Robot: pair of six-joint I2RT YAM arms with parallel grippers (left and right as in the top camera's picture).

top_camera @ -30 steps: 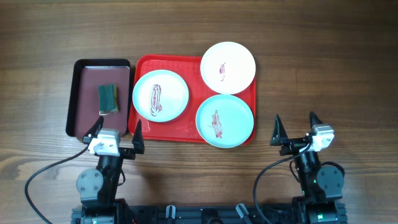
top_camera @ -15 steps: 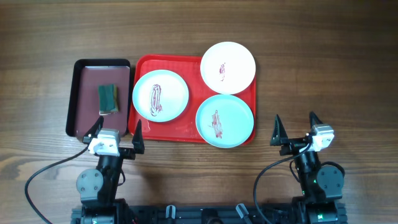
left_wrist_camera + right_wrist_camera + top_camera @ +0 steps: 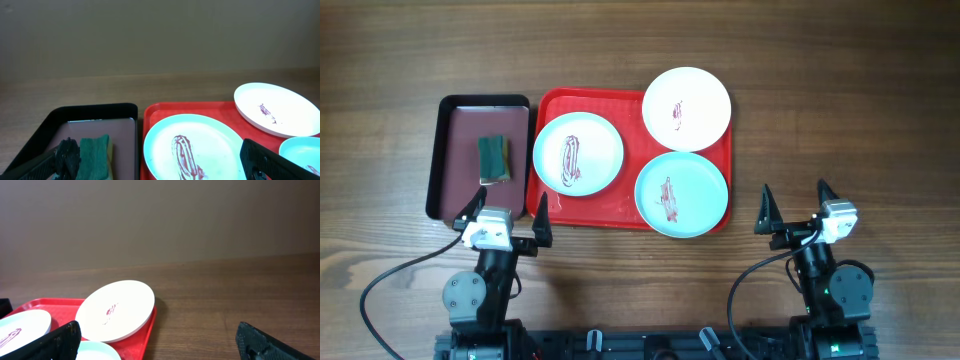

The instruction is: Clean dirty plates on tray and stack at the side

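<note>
Red tray: the large bright red rectangular plastic tray (image 3: 620, 207) lay in the middle of the brown wooden table (image 3: 840, 100), with its long side toward the robot.
Left plate: the left white round plate (image 3: 578, 153) lay flat in the left half of the red tray and had a red sauce smear in its middle.
Far plate: the far white round plate (image 3: 686, 108) sat at the far right corner of the red tray. Its edge reached over the rim, and it carried a small red smear.
Near plate: the pale blue-green round plate (image 3: 681, 193) lay at the near right corner, just beside the far plate, and also had a red smear.
Side tray: the smaller dark maroon tray with a black rim (image 3: 455, 190) stood just beside the left side of the red tray. A green rectangular sponge (image 3: 493, 158) lay in it.
Left gripper: the left gripper (image 3: 506, 207) was at the near edge of the two trays. Its fingers were wide apart and held nothing.
Right gripper: the right gripper (image 3: 794, 190) was over bare wood, to the right of the red tray. Its fingers were also wide apart and touched no plate.
</note>
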